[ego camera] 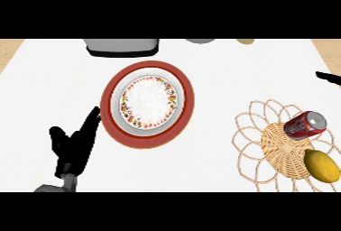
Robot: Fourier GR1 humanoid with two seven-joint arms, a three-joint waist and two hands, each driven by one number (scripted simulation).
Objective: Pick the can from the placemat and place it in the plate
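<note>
A red soda can (306, 125) stands upright on the woven wicker placemat (266, 135) at the right, its silver top facing up. A white plate (149, 101) with a flowered rim and a red outer band sits left of centre. My left hand (75, 143) stands open at the lower left, fingers straight and pointing up toward the plate's left edge. Only a black tip of my right hand (328, 77) shows at the right edge, well above the can.
A yellow lemon (321, 165) rests on the placemat just below the can. A grey appliance (122, 46) stands at the back, above the plate. Small objects sit at the far edge near the top centre-right.
</note>
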